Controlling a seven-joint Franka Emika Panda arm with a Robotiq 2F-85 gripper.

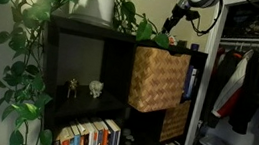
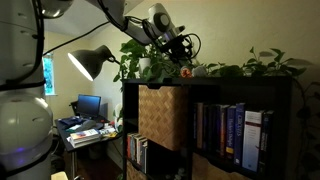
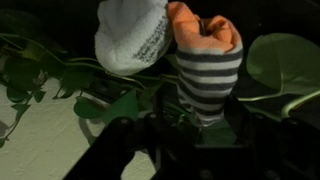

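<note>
— Which step?
— My gripper (image 2: 180, 55) hovers right over the striped sock (image 3: 207, 70) and white sock (image 3: 132, 35), which lie side by side among leaves (image 3: 285, 60) atop the shelf (image 2: 230, 82). My jaws stand a little over half open. I judge the next move calls for steering clear of the leaves.
</note>
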